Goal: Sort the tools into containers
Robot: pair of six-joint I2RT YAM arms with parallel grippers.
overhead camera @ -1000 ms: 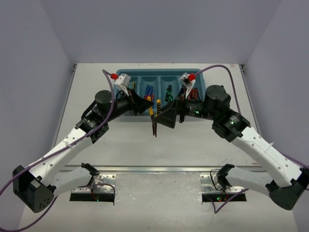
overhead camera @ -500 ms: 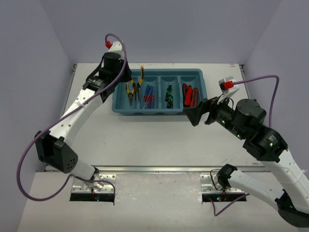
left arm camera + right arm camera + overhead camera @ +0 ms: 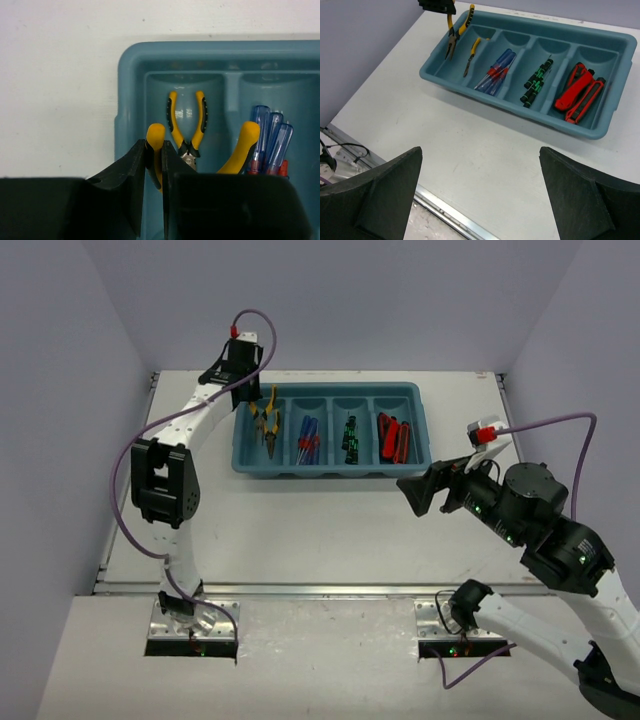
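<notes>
1. Jaws first, from the left wrist: the left jaws are pressed almost together, pinching one yellow handle of the held pliers point(image 3: 155, 142). The other handle splays out toward 3 o'clock. Below is the tray point(image 3: 129, 100). In its leftmost compartment point(image 3: 157, 97) a second pliers point(image 3: 187, 131) lies with its handles toward 12 o'clock. Blue-and-red screwdrivers point(image 3: 270, 135) lie one compartment over, at 3 o'clock.
2. From the top camera, the tray sits at 12 o'clock on the tabletop point(image 3: 300, 530), and the left jaws hang over its 9 o'clock end. Reading from 9 to 3 o'clock, the compartments hold pliers, blue-and-red screwdrivers, black-and-green screwdrivers point(image 3: 351, 436) and utility knives point(image 3: 393, 438), one kind in each. The right jaws are spread wide with nothing in them, toward 4 o'clock of the tray and well apart from it.
3. From the right wrist, I see only tabletop between the spread right jaws. The held pliers hang nose-down over the leftmost compartment, and I cannot tell whether the nose touches anything.
4. I judge this to be the drop, and probably the last one, since I see no tool outside the tray. I would lower until the nose is inside the walls and line the pliers up with the compartment's length before letting go. The loose handle could bridge the divider toward the screwdrivers.
</notes>
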